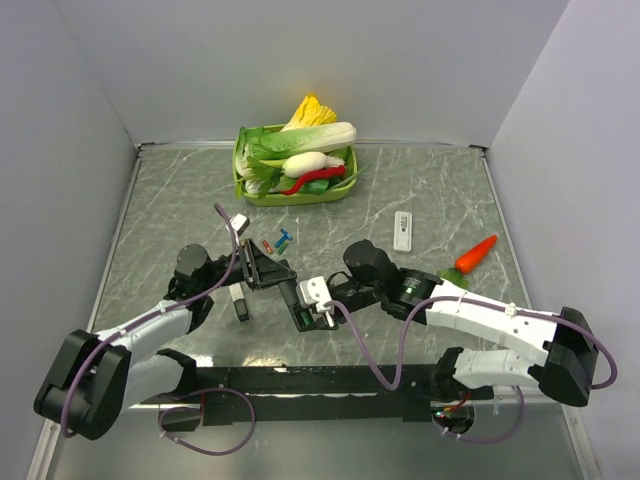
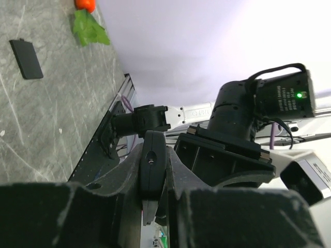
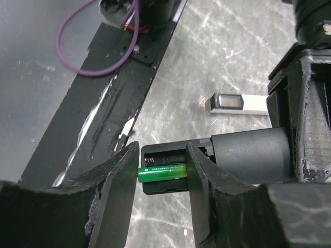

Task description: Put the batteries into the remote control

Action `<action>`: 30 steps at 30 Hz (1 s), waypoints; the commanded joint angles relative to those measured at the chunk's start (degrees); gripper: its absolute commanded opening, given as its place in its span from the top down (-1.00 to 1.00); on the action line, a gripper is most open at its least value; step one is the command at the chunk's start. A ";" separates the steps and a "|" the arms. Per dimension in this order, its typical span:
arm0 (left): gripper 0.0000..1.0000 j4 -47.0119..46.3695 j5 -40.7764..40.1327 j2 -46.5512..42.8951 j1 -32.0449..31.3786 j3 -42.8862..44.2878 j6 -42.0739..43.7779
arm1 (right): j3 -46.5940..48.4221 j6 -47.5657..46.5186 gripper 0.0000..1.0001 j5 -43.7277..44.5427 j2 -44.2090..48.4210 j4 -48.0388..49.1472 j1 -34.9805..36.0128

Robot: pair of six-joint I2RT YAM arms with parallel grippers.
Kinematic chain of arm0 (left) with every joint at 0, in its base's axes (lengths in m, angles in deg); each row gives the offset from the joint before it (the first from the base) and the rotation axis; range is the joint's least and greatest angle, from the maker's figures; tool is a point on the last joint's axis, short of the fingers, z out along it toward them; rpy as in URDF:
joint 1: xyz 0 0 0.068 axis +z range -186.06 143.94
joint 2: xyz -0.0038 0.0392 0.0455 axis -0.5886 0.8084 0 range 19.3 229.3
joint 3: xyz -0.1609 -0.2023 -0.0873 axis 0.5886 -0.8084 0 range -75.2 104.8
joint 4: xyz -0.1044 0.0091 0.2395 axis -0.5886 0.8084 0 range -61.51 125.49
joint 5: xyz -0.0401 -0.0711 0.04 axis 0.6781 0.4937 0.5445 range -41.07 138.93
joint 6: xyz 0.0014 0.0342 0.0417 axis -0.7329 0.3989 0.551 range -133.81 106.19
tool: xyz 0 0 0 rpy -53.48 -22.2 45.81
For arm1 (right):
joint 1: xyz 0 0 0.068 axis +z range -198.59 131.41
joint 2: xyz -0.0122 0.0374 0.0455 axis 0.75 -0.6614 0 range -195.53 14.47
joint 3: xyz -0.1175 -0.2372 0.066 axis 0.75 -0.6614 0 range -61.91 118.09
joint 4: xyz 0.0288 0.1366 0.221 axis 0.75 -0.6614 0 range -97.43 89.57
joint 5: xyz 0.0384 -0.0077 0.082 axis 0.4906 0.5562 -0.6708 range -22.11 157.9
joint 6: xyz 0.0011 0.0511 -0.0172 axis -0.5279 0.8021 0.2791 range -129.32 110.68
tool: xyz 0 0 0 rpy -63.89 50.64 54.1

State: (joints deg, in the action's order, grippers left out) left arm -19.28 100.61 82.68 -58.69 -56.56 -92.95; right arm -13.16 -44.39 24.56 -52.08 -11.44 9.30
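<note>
Green battery (image 3: 162,173) sits across the open bay at the end of the black remote (image 3: 248,155), lengthwise between the fingers of the right gripper (image 3: 161,151). Each end lies by a finger, and that gripper is still closing. Whether the battery is fully seated in the bay I cannot tell.

The left gripper (image 1: 276,274) is clenched on the remote's other end and holds it above the table (image 1: 180,200). From the left wrist the remote shows edge-on between the pads.

Both grippers meet well in front of the basket (image 1: 240,186), on its near side and roughly in line with it. Loose batteries (image 1: 277,241), blue, green and red, lie on the table between the basket and the held remote, nearer the remote.

A white remote (image 1: 402,231) lies flat to the basket's near right, and a carrot (image 1: 476,254) lies farther to the right of the basket. The basket is piled with vegetables.
</note>
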 commanded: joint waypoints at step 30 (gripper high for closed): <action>0.98 13.35 5.98 -4.13 -0.13 8.34 4.67 | -6.48 0.18 0.27 5.45 2.12 4.06 -5.77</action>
State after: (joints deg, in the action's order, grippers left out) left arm -14.18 99.30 81.63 -57.66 -52.85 -90.17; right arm -20.11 -42.66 24.96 -49.02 1.42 6.02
